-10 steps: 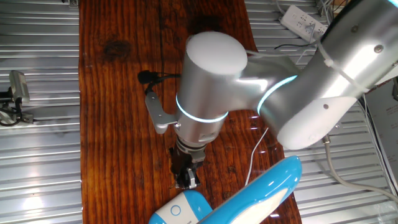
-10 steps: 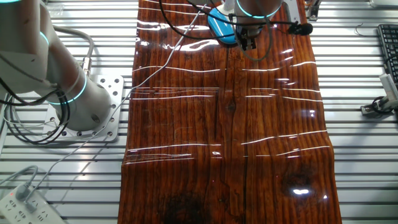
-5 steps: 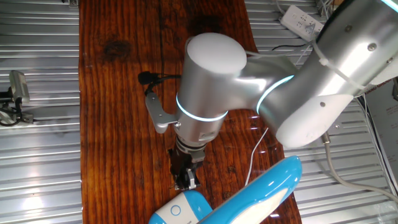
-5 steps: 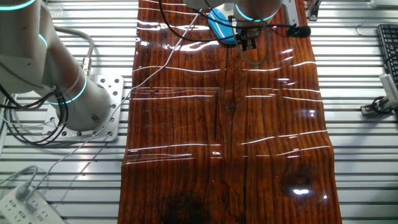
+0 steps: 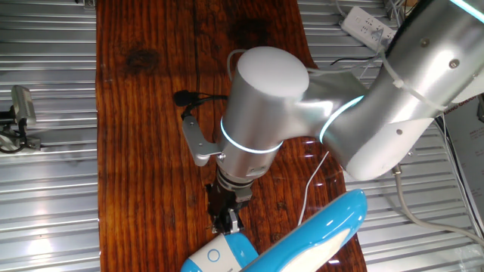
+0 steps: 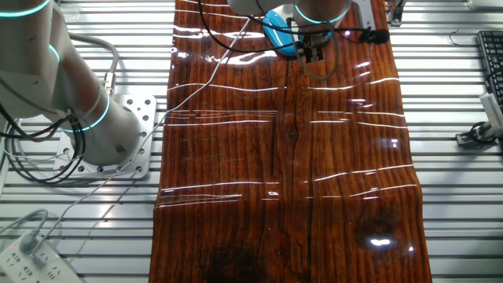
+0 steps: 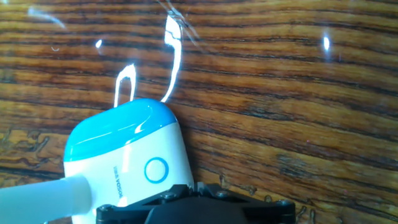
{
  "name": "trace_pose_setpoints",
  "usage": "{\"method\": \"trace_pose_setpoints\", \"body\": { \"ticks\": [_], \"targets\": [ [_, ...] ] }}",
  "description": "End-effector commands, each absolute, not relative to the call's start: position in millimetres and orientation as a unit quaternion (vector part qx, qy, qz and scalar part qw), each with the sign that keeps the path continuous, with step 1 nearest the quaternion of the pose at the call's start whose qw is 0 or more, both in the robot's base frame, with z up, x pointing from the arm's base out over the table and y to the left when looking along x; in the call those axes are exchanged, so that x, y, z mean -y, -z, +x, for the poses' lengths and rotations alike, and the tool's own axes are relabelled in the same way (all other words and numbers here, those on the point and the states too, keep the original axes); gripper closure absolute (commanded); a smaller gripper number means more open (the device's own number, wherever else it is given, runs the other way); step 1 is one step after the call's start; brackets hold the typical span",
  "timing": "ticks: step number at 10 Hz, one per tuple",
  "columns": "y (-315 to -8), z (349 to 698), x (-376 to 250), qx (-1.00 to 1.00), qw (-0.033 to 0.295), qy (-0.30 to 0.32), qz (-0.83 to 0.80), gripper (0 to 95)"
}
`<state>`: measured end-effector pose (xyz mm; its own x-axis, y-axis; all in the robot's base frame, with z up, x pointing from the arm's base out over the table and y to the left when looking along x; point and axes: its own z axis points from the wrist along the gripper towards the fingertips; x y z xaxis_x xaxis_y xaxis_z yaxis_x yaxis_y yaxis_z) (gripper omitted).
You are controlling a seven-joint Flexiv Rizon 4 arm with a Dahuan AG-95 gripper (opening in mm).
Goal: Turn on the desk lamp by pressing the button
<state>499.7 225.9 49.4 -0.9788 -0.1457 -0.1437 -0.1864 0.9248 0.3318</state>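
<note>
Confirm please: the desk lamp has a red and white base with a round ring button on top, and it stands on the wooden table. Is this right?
One detail is wrong. The base of the desk lamp is sky-blue and white, not red and white; the hand view shows this clearly. The rest holds: the round ring button sits on top, and the lamp stands on the wooden table.

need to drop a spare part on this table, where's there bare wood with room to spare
Bare wood fills most of the wooden table, from below the claw down to the near edge, between the metal slats on both sides. It is crowded only at the far end, where the desk lamp, its white cord and the arm gather.
</note>
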Motion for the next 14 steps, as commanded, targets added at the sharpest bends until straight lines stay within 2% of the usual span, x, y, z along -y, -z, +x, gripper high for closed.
{"method": "trace_pose_setpoints", "body": {
  "ticks": [1, 14],
  "targets": [
    [-50, 501, -226, -0.979, 0.062, -0.173, -0.086, 95.0],
    [-49, 508, -237, -0.982, 0.062, -0.163, -0.072, 95.0]
  ]
}}
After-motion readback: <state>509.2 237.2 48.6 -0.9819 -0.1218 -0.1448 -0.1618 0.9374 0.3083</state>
